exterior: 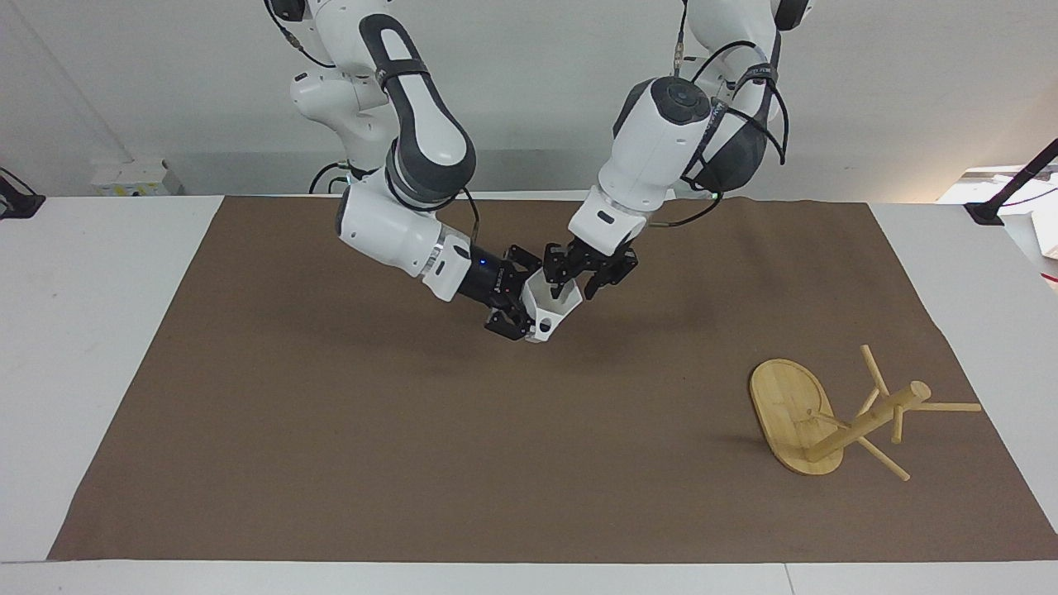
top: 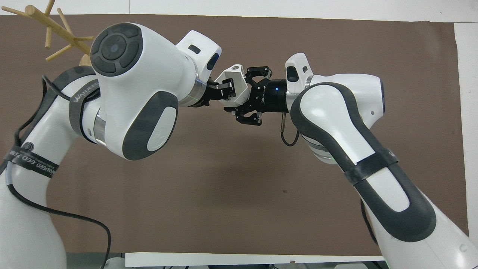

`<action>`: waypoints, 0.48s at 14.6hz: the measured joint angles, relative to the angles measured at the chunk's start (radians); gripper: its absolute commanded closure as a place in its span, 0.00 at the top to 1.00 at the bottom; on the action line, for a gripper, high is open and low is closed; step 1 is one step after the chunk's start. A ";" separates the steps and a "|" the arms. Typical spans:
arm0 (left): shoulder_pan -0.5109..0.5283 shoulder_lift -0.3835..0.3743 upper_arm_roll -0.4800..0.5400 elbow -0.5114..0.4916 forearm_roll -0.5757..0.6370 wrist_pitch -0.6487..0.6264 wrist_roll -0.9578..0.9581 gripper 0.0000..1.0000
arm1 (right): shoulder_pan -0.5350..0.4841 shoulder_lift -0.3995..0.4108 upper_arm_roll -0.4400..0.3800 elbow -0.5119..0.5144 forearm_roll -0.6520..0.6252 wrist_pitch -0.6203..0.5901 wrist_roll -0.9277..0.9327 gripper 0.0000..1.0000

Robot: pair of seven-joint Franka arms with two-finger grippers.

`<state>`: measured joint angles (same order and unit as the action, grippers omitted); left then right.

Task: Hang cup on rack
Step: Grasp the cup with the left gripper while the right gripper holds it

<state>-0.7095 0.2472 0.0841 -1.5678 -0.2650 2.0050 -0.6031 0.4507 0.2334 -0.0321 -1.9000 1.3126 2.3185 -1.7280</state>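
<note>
The white faceted cup (exterior: 552, 307) is in the air over the middle of the brown mat, tilted. My right gripper (exterior: 525, 293) is shut on its narrow base; it also shows in the overhead view (top: 244, 95) with the cup (top: 235, 76). My left gripper (exterior: 588, 279) is at the cup's rim, open, with one finger (top: 226, 87) inside the cup's mouth and the other outside it. The bamboo rack (exterior: 868, 421) lies tipped on its side, base on edge, toward the left arm's end of the table. Its pegs show in the overhead view (top: 48, 26).
A brown mat (exterior: 331, 413) covers most of the white table (exterior: 83, 330). Both arms reach in over the part of the mat nearest the robots. A black clamp stand (exterior: 1017, 186) is at the table's corner by the left arm.
</note>
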 measured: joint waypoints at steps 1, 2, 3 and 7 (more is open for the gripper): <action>0.000 0.000 0.002 0.000 -0.002 0.008 -0.002 0.00 | 0.000 0.000 0.000 0.000 0.000 0.000 0.005 0.23; 0.000 0.000 0.001 -0.001 -0.006 0.020 -0.004 0.00 | 0.000 0.000 0.000 0.001 0.000 0.000 0.011 0.29; -0.001 0.000 0.000 -0.003 -0.008 0.032 -0.020 0.00 | 0.000 0.000 0.001 0.001 0.000 0.006 0.017 0.35; -0.003 0.001 0.000 -0.011 -0.010 0.058 -0.044 0.00 | 0.000 0.000 0.000 0.001 0.000 0.019 0.018 0.99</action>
<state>-0.7121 0.2478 0.0843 -1.5783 -0.2748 2.0630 -0.6476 0.4507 0.2333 -0.0320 -1.8993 1.3126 2.3374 -1.7105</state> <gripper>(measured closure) 0.921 0.225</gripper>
